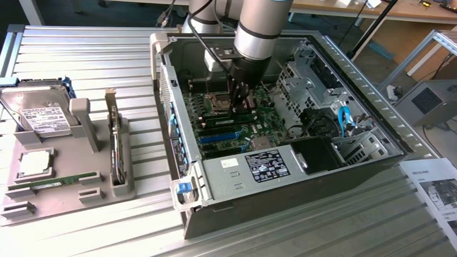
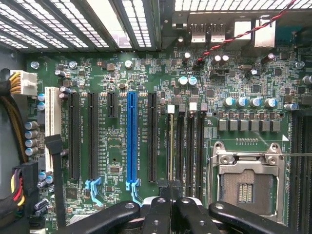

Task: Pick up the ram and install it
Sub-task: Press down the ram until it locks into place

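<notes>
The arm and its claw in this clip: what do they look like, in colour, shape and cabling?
The arm is a round silver-grey tube with a darker grey band at its upper end. Below it sits a black wrist block, and black cables run down beside it. The claw is black, with narrow dark fingers flanked by rounded, glossy black linkage bars in the wrist view. No markings are readable on it.

Green ram (image 2: 170,146) upright on motherboard (image 2: 117,161)
</notes>
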`<state>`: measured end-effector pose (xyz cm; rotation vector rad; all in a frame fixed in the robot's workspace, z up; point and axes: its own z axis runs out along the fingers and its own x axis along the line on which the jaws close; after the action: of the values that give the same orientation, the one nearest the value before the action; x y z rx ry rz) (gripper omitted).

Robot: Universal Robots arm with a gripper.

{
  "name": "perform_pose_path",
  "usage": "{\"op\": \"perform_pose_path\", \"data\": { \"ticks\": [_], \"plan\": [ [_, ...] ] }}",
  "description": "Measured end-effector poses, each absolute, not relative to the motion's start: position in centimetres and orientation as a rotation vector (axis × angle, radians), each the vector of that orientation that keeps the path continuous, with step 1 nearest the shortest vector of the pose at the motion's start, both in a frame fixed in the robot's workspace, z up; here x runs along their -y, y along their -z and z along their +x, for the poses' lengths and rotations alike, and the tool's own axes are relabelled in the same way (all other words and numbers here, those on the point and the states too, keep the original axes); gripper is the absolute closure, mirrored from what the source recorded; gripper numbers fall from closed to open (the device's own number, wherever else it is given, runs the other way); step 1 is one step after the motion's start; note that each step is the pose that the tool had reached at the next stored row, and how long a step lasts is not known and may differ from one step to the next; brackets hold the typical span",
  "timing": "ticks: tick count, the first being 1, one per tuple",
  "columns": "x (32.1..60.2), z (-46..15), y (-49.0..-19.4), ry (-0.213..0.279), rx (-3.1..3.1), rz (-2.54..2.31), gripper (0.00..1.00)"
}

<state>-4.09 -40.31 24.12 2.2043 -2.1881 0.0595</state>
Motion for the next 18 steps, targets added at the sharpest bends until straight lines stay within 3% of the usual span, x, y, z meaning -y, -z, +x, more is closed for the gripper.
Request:
{"op": "perform_pose_path", "data": {
  "ticks": [18],
  "plan": [
    [40.32, -4.61, -24.93, -0.06, 2.188, 2.204, 0.89]
  ]
}}
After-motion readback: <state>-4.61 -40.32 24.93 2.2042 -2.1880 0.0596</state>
